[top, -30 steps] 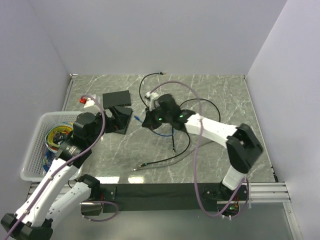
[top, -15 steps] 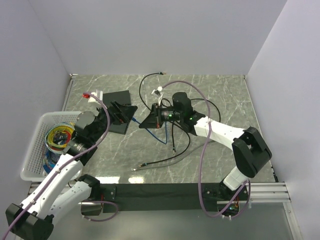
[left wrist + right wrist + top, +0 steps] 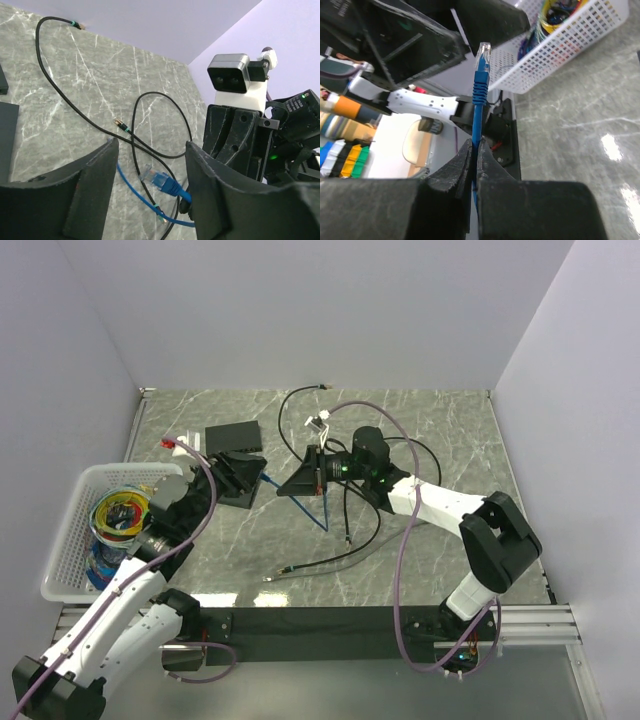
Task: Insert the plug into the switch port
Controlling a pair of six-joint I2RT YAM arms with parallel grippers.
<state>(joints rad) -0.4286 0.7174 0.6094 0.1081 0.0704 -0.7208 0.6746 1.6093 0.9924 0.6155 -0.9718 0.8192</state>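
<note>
The blue network cable's plug (image 3: 267, 478) sticks out leftward from my right gripper (image 3: 286, 488), which is shut on the blue cable just behind it. In the right wrist view the clear-tipped plug (image 3: 481, 54) stands straight up above that gripper (image 3: 475, 148). My left gripper (image 3: 246, 478) is open and faces the plug. In the left wrist view the plug (image 3: 159, 182) hangs in the air between its fingers (image 3: 95, 190) without touching them, a little beyond that gripper (image 3: 151, 146). The black switch (image 3: 232, 435) lies on the table just behind my left gripper, its ports not visible.
A white basket (image 3: 70, 540) of coloured cables stands at the left edge and shows in the right wrist view (image 3: 570, 45). Loose black cables (image 3: 330, 560) loop over the middle and back of the marble table, also seen in the left wrist view (image 3: 65, 100).
My right gripper has turned to point the plug left toward my left gripper. My left gripper has shifted slightly and partly closed.
</note>
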